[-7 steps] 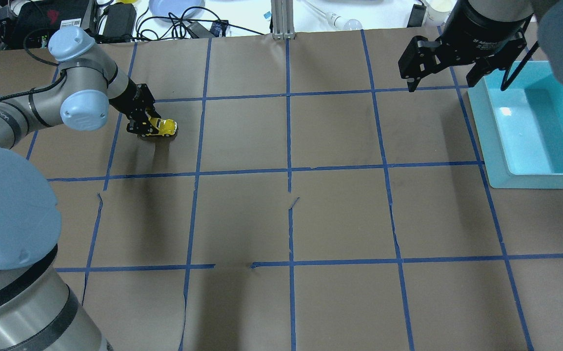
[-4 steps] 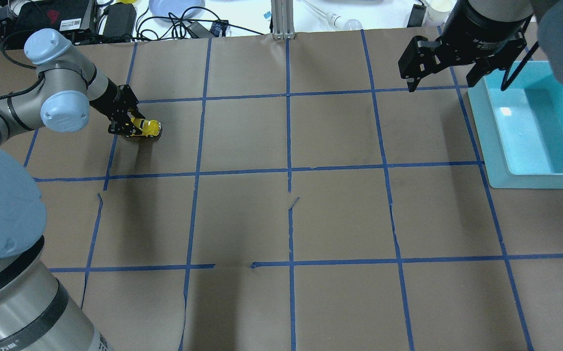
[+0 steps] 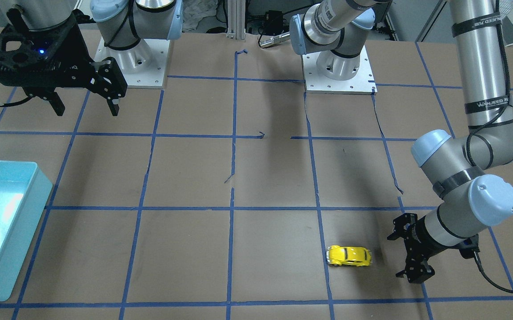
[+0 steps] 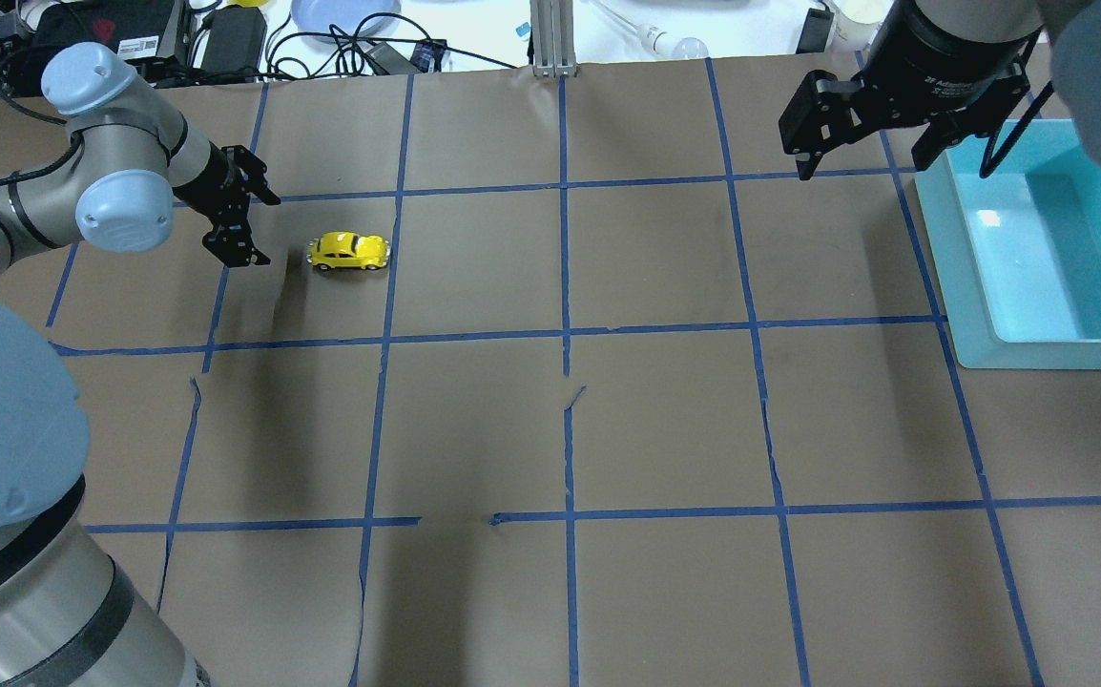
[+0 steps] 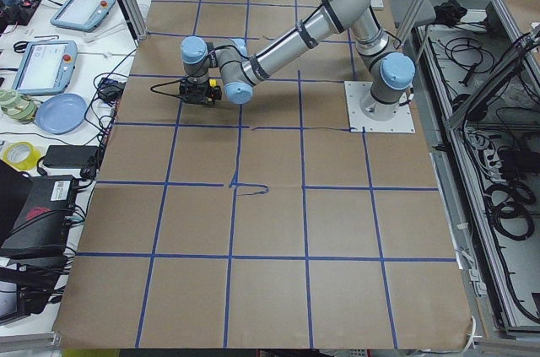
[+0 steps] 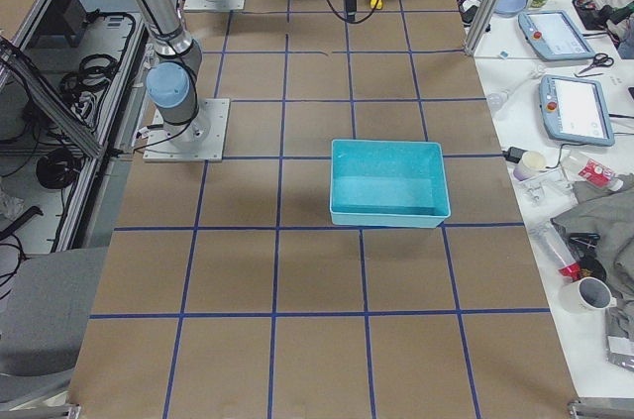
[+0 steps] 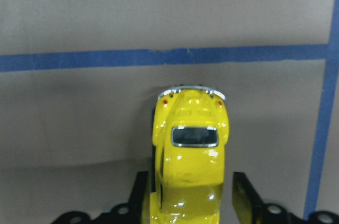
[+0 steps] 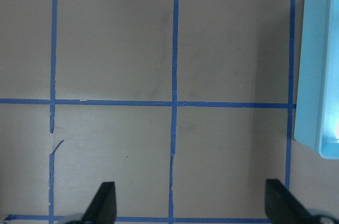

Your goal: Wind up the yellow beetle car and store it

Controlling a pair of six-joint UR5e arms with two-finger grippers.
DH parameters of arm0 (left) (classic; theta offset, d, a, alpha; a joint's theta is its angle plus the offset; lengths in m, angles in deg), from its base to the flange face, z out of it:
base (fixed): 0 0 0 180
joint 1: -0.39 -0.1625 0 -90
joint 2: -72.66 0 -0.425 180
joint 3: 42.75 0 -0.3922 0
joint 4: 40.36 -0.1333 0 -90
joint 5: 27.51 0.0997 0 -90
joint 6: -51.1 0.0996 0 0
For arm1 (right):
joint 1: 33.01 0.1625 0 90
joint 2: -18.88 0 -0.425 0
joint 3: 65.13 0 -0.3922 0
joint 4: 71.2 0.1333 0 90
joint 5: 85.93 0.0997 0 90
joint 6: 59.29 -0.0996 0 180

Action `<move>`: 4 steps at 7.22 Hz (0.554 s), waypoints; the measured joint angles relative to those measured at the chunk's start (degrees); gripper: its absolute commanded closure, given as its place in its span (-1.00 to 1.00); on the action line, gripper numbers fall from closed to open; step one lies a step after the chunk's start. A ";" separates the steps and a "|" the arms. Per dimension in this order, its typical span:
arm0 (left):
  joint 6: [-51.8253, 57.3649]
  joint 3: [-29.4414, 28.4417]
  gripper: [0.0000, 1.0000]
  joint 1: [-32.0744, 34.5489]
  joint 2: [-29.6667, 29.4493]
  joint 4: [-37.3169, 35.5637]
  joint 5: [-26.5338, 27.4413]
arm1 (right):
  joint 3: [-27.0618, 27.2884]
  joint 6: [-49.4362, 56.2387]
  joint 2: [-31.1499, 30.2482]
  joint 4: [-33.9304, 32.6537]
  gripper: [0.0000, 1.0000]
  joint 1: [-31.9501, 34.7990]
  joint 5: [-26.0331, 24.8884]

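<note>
The yellow beetle car (image 4: 350,252) stands on its wheels on the brown paper at the far left, free of any grip; it also shows in the front view (image 3: 349,256). My left gripper (image 4: 264,230) is open and low, just to the car's left, with a gap between fingertips and car in the overhead and front views (image 3: 398,255). In the left wrist view the car (image 7: 190,160) lies lengthwise, its near end between the spread fingers (image 7: 244,195). My right gripper (image 4: 863,167) is open and empty, raised at the far right beside the bin.
A light blue bin (image 4: 980,286) stands at the right edge, its corner showing in the right wrist view (image 8: 312,75). Blue tape lines grid the paper. Cables and clutter lie beyond the far edge.
The left gripper pulled the held car leftward along the table, then opened. The car now stands free, further right than before. The right arm has not moved.
</note>
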 measured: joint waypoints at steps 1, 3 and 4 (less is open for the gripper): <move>3.14 -0.44 -0.99 1.48 1.68 0.20 0.32 | 0.00 0.00 0.00 0.00 -1.00 0.00 0.00; 20.25 -2.52 -1.00 4.33 5.75 3.02 4.15 | 0.00 0.00 0.00 0.02 -1.00 0.00 0.00; 30.95 -3.74 -1.00 5.07 7.74 5.87 6.59 | 0.00 0.02 0.00 0.06 -1.00 0.00 -0.02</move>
